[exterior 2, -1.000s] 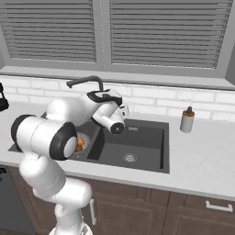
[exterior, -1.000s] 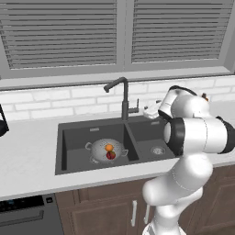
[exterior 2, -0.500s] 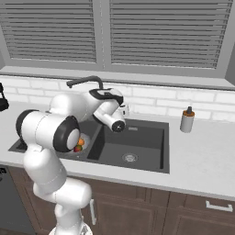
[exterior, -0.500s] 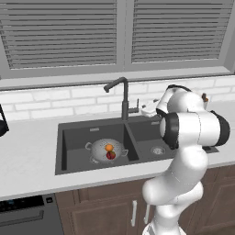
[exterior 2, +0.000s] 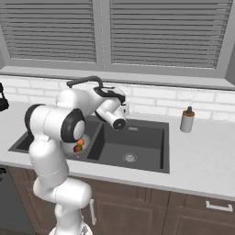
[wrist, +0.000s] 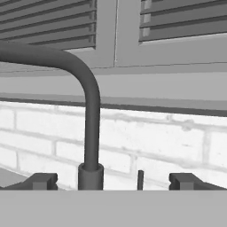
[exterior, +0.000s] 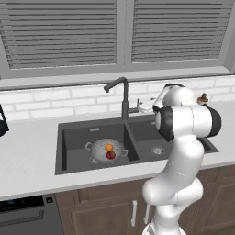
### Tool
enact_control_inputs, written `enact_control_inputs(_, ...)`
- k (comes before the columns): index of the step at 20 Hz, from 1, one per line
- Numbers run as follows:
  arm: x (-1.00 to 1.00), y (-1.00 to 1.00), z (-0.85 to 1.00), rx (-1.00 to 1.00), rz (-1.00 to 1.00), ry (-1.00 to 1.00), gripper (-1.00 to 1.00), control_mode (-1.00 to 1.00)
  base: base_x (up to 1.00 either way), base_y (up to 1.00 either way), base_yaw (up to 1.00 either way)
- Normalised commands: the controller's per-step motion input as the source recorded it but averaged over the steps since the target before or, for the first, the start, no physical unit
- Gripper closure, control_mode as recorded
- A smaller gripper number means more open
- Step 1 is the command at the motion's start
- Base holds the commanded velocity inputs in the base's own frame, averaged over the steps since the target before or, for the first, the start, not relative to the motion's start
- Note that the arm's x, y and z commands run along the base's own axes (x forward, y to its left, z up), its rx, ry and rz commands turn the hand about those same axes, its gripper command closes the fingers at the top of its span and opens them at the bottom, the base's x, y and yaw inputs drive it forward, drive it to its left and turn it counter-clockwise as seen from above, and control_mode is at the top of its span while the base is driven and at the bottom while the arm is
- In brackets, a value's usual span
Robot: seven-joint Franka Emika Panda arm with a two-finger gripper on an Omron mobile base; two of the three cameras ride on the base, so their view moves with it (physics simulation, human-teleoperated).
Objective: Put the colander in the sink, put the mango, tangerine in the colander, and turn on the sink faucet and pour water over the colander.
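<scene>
At the left of the left base view, the colander (exterior: 106,150) sits on the floor of the left basin of the sink (exterior: 75,136), with the tangerine (exterior: 109,147) and the mango (exterior: 110,155) inside it, touching each other, so the placing steps look done. Moving right, the sink faucet (exterior: 122,95) rises from the divider at the back of the sink, its spout curving out leftward above the left basin, and no water runs from it. Just right of its stem the small lever (exterior: 133,110) sticks out, and the gripper (exterior: 146,108) hovers close beside it at the end of the arm. In the hand view the faucet's upright stem stands left of centre, the thin lever (wrist: 140,179) shows between the two fingertips (wrist: 42,181), and the jaws stand wide apart, holding nothing. The step in hand seems to be turning on the water; the next move likely calls for easing forward so the lever sits between the fingers, then pushing it. A soap dispenser (exterior 2: 186,120) stands on the counter at the far right.
</scene>
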Motion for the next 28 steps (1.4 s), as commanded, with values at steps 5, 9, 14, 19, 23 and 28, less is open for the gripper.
enact_control_inputs(5, 0.30, 0.01, -0.17, 0.04, 0.00, 0.00, -1.00, -1.00, 0.00, 0.00, 0.00)
enact_control_inputs(9, 0.40, 0.00, -0.03, 0.03, 0.00, 0.00, -1.00, -1.00, 0.00, 0.00, 0.00)
enact_control_inputs(14, 0.36, 0.00, -0.04, 0.03, 0.00, 0.01, -1.00, -1.00, 0.00, 0.00, 0.00)
enact_control_inputs(19, 0.20, 0.00, -0.29, 0.01, 0.00, 0.01, -1.00, -1.00, 0.00, 0.00, 0.00)
enact_control_inputs(23, 0.22, 0.00, -0.26, 0.03, 0.00, 0.00, -1.00, -1.00, 0.00, 0.00, 0.00)
enact_control_inputs(28, 0.29, -0.01, -0.05, 0.05, 0.00, 0.00, -1.00, -1.00, 0.00, 0.00, 0.00)
